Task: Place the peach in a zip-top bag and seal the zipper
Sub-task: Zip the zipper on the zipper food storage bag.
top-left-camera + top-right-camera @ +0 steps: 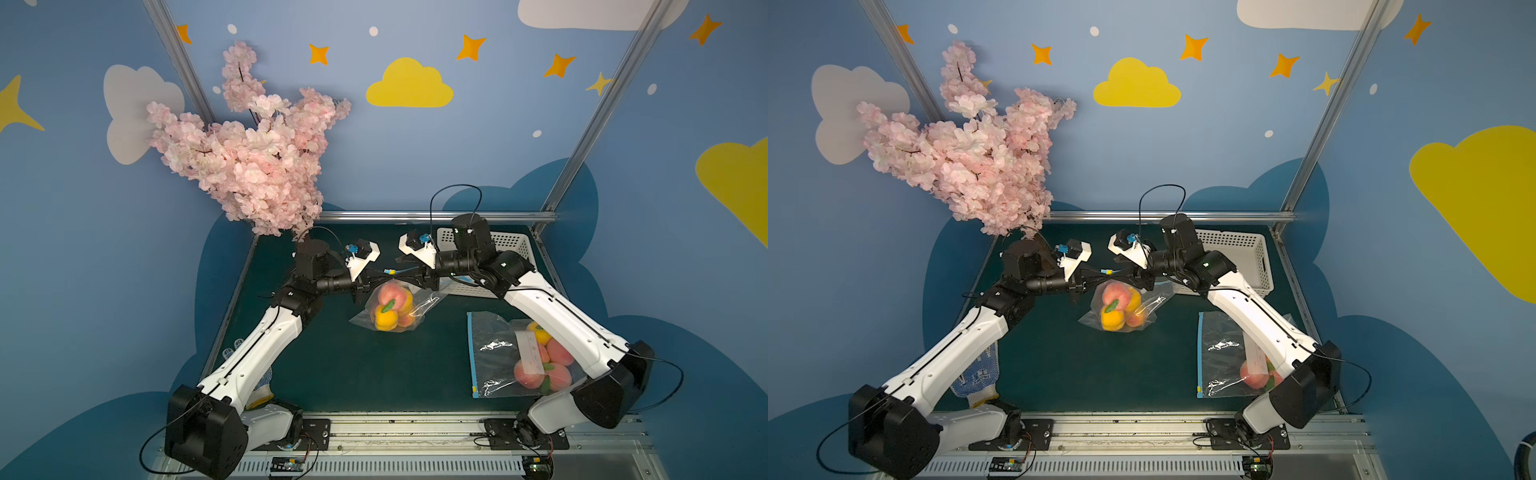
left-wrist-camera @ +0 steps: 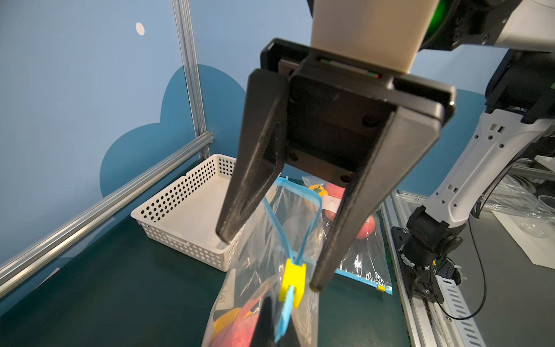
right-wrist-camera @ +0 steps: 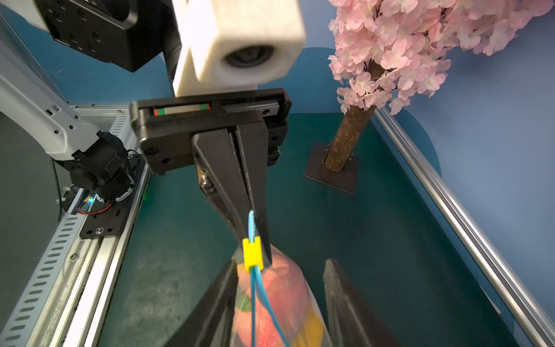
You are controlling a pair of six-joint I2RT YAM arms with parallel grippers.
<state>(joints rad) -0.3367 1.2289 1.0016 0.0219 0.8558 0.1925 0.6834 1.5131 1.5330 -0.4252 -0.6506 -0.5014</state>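
Observation:
A clear zip-top bag point(image 1: 395, 309) hangs over the green table, holding a peach point(image 1: 388, 293) and yellow fruit. My left gripper point(image 3: 254, 240) is shut on the end of the blue zipper strip point(image 2: 283, 315), right behind the yellow slider point(image 2: 292, 282). Past the slider the two zipper tracks point(image 2: 309, 228) split apart. My right gripper point(image 2: 271, 261) is open, one finger on each side of the bag's mouth near the slider and touching nothing. In both top views the two grippers meet above the bag point(image 1: 1121, 309).
A second zip-top bag point(image 1: 498, 353) of peaches lies flat at the right, partly under the right arm. A white perforated basket point(image 1: 511, 245) sits at the back right. A pink blossom tree point(image 1: 249, 158) stands at the back left. A glove point(image 1: 978, 374) lies under the left arm.

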